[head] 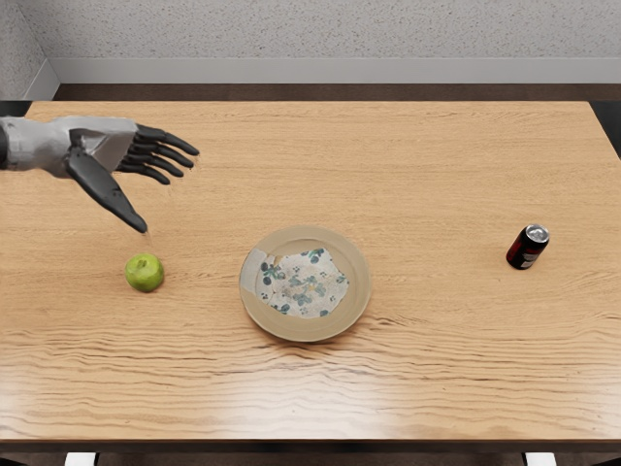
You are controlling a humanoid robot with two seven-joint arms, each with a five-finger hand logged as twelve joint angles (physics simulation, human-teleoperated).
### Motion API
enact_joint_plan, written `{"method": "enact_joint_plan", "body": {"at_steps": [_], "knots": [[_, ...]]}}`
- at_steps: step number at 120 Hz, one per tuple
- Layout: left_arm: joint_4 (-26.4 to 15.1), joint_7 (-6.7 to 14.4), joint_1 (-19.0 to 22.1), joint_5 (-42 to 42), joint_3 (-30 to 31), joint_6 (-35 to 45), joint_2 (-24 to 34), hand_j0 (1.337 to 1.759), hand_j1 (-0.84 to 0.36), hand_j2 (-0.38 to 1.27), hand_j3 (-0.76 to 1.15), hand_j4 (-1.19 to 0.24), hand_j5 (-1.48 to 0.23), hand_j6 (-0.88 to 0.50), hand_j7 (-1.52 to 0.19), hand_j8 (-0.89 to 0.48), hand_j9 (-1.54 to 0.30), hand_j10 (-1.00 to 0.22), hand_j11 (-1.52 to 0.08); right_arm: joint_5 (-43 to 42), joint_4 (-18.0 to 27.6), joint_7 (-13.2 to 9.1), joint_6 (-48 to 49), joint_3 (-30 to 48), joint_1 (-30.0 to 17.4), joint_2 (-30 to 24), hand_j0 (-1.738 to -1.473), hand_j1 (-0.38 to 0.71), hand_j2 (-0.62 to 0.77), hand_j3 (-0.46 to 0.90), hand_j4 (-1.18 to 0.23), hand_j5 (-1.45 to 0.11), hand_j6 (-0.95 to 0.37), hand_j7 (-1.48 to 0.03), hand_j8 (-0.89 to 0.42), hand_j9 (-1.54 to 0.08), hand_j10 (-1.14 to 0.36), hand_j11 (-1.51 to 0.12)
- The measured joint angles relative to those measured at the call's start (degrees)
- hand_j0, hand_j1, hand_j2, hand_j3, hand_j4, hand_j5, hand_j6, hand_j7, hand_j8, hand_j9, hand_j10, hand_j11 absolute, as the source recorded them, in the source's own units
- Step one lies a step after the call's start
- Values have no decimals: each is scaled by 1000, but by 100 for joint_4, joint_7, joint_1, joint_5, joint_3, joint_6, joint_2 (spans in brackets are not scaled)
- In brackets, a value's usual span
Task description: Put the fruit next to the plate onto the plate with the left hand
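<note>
A green apple [145, 273] lies on the wooden table to the left of the plate. The plate [254, 291] is round, beige-rimmed, with a white and green speckled centre, and it holds nothing. My left hand [155, 180] comes in from the left edge and hovers above and behind the apple. Its black fingers [165, 155] are spread and its thumb points down toward the apple without touching it. It holds nothing. No right arm shows.
A dark red drink can [527, 247] stands upright at the right side of the table, well away from the plate. The table's front edge runs along the bottom, and a wall lies behind its far edge.
</note>
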Motion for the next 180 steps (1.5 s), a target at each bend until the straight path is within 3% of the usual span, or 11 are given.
{"method": "enact_joint_plan", "body": {"at_steps": [45, 55, 86, 104, 139, 180], "knots": [[-62, 181, 200, 522, 176, 1029, -5, 1658, 16, 58, 0, -282, -363, -282, -363, -282, -363, -282, -363, 8, -53, -20, -23, -4, -338, 0, -1658, -310, -7, 0, -33, -43, -33, -43, -33, -43, -33, -43], [-320, 190, 226, 556, 385, 1496, 53, 1658, 30, 56, 0, -271, -349, -271, -348, -271, -348, -270, -348, 8, -54, -20, -25, -4, -356, 0, -1658, -310, -7, 0, -33, -43, -33, -43, -33, -43, -33, -43], [-1451, 144, 101, 984, 1674, 4240, -251, 1658, 30, 57, 0, -272, -350, -272, -349, -272, -349, -271, -349, 8, -57, -21, -26, -3, -370, 0, -1658, -310, -7, 0, -33, -43, -33, -43, -33, -43, -33, -43], [-1797, 135, -20, 1172, 2319, 4922, -523, 1658, 22, 58, 0, -277, -357, -278, -357, -278, -357, -277, -357, 8, -56, -21, -25, -3, -371, 0, -1658, -310, -7, 0, -33, -43, -33, -43, -33, -43, -33, -43], [-1817, 135, -131, 1607, 3226, 6050, -948, 1658, -1, 61, 0, -295, -381, -296, -381, -296, -381, -295, -381, 8, -56, -21, -26, -3, -371, 0, -1658, -310, -7, 0, -33, -43, -33, -43, -33, -43, -33, -43], [-1821, 135, -161, 1739, 3627, 6220, -989, 1658, -80, 74, 0, -361, -467, -361, -467, -361, -467, -361, -467, 8, -57, -21, -27, -3, -371, 0, -1658, -310, -7, 0, -33, -43, -33, -43, -33, -43, -33, -43]]}}
